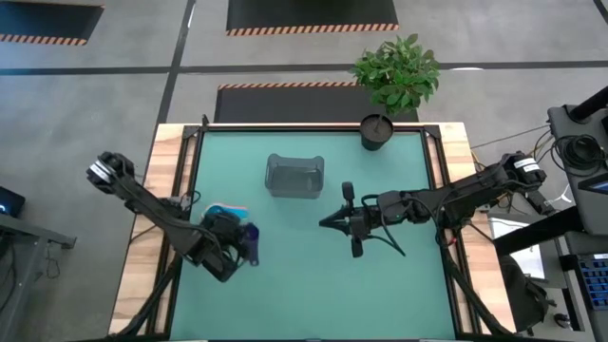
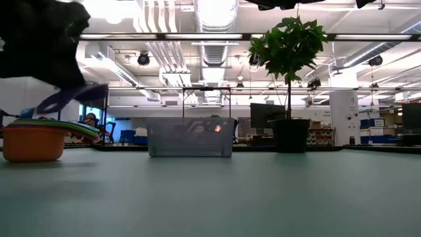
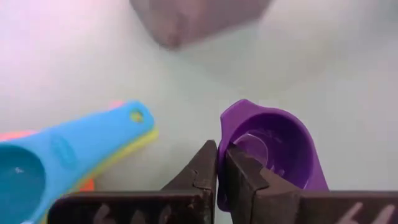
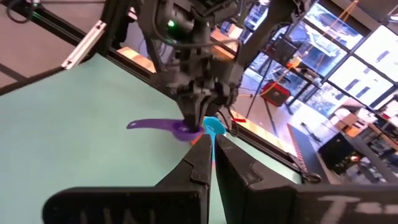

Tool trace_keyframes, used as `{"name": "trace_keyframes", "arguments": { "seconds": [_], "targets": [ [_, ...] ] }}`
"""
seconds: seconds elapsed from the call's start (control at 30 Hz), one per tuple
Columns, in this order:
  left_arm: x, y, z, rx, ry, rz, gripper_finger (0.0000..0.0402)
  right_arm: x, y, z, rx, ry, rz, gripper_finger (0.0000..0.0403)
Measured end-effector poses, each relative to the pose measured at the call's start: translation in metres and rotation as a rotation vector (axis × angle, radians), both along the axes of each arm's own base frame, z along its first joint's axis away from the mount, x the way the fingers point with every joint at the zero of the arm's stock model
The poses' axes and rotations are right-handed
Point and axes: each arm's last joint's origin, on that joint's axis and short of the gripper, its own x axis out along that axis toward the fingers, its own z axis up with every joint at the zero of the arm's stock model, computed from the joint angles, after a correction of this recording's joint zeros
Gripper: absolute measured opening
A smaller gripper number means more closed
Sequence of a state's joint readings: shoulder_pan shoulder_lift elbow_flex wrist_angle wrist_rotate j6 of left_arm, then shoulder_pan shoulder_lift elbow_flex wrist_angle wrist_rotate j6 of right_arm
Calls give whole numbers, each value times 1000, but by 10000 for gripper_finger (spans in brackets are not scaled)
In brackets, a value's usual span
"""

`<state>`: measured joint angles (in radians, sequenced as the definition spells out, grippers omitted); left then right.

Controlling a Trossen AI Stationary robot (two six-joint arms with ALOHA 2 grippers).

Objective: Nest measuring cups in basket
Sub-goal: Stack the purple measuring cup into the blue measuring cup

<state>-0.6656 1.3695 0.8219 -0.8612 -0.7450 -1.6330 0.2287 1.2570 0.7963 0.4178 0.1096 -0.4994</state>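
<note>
A purple measuring cup [image 3: 273, 140] hangs above the table's left part, with my left gripper [image 3: 219, 155] shut on it. Just beside it, a stack of measuring cups [image 2: 33, 139] rests on its orange bottom cup, with a cyan cup [image 3: 56, 158] on top. The grey basket [image 1: 294, 177] stands on the table farther back, near the middle. My right gripper [image 1: 325, 221] hovers shut to the right of centre and holds nothing. My left gripper pinches the wall of the purple cup's bowl [image 3: 222, 127], one finger inside the bowl and one outside. The fingers slant down from the table's left side. The cup hangs clear of the table, slightly tilted, and its handle [image 2: 79, 96] sticks out sideways.
A black plant pot [image 1: 377, 132] with a green plant stands at the far edge, right of the basket. Bare green table [image 1: 313, 285] lies along the near side, between the two arms.
</note>
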Motion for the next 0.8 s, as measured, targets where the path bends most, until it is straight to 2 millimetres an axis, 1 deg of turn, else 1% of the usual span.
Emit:
{"name": "trace_keyframes", "arguments": {
  "seconds": [0.1,0.3,0.43,0.53,0.67,0.8],
  "targets": [
    [-10,5,6,18,-45,82,1,-1,-1,1,-20,-6,-22,9],
    [-35,18,13,-17,7,275,1,-3,-3,5,-67,-28,-67,9],
    [-44,23,14,-52,54,391,0,-8,-8,11,-84,-28,-118,9],
    [-46,24,16,-101,76,416,0,-13,-13,12,-88,10,-138,9],
    [-49,24,22,-170,107,426,0,-20,-24,12,-75,73,-174,9],
    [-56,28,27,-172,147,435,2,-27,-35,15,-48,108,-211,9]
  ]
}}
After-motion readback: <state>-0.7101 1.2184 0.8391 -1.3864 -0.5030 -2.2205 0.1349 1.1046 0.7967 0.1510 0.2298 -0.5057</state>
